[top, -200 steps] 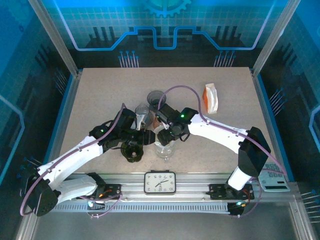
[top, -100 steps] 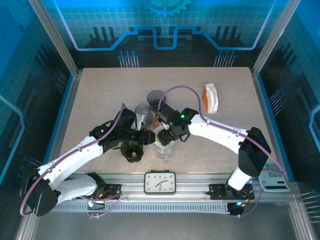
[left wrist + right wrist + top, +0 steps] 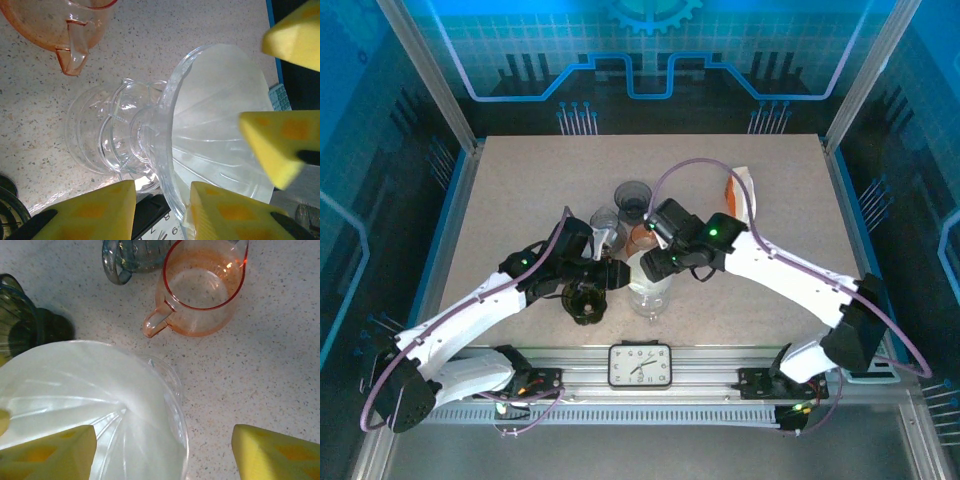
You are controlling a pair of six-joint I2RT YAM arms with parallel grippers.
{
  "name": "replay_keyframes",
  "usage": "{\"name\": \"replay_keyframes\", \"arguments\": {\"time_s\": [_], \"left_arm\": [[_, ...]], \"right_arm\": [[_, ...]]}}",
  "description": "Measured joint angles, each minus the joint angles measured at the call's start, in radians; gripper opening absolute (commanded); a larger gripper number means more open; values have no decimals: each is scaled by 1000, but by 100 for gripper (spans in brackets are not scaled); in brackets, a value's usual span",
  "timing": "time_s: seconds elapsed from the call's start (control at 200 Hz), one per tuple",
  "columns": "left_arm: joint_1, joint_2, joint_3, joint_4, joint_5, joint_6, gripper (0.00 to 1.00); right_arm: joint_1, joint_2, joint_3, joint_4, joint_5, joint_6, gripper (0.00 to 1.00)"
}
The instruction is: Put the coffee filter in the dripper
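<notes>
Left claw [image 3: 161, 195] astride dripper [image 3: 112, 135] rim, clamping unclear; right claw [image 3: 164, 442] apart above filter [image 3: 75, 385]; pink jug [image 3: 202, 290] near.

**A:** so is the filter [image 3: 65, 390] in or what?

**B:** yep, it's a white paper cone sitting down inside the dripper [image 3: 648, 292], open end up, and it looks pretty snug against the wall.

**A:** what's the dripper like?

**B:** clear, ribbed funnel on a wide ringed foot. It's standing upright on a clear glass jug, near the front, about the middle.
</notes>
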Motion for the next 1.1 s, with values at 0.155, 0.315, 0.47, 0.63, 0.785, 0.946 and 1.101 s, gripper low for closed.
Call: {"name": "replay_keyframes", "arguments": {"time_s": [0.155, 0.315, 0.47, 0.63, 0.785, 0.946, 1.101], "left_arm": [[0, 0, -1, 0, 0, 0, 35], [0, 0, -5, 6, 0, 0, 35], [0, 0, -5, 8, 0, 0, 35], [0, 0, -5, 8, 0, -1, 37], [0, -5, -7, 7, -1, -11, 44], [0, -29, -14, 7, -5, -25, 53], [0, -49, -14, 7, -5, -27, 58]], "right_arm": [[0, -46, -39, -19, 2, 18, 67], [0, -68, -92, -38, 2, 32, 65], [0, -71, -96, -34, 2, 40, 69], [0, -99, -96, -5, 11, 43, 72], [0, -152, -95, 23, 47, 42, 72], [-1, -171, -95, 42, 62, 43, 72], [-1, -180, -96, 52, 82, 43, 72]]}}
